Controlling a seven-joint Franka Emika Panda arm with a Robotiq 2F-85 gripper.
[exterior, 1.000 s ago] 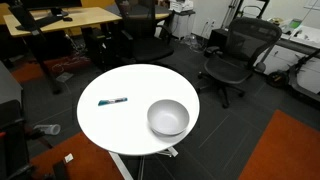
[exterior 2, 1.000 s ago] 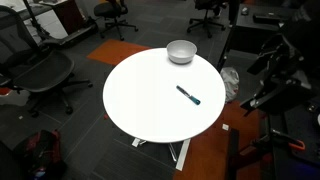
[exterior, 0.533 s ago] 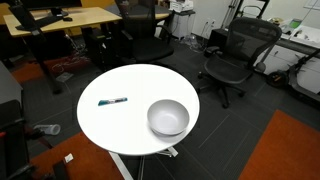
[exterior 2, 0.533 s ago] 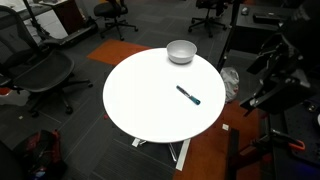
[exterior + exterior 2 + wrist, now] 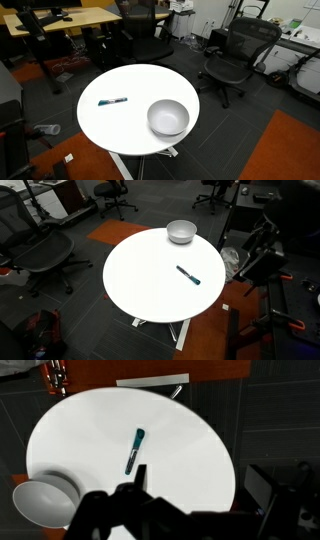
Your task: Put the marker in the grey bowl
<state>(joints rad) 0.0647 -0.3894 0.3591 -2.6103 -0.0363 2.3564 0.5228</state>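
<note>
The marker (image 5: 112,100) is a thin blue-teal stick with a dark end. It lies flat on the round white table (image 5: 120,130), apart from the grey bowl (image 5: 168,129), which stands empty near the table's edge. Both show in the other exterior view, marker (image 5: 188,275) and bowl (image 5: 181,237). In the wrist view the marker (image 5: 135,449) lies mid-table and the bowl (image 5: 30,510) is at lower left. My gripper (image 5: 200,488) is open and empty, high up, off to the side of the table. The dark arm (image 5: 256,260) stands beside the table.
Black office chairs (image 5: 232,55) (image 5: 45,255) stand around the table. Wooden desks (image 5: 70,20) are behind it. Orange carpet (image 5: 290,150) lies on a dark floor. The table's white base (image 5: 180,332) shows under its edge.
The dark arm beside the table has shifted its pose in an exterior view. The marker and the bowl have not moved.
</note>
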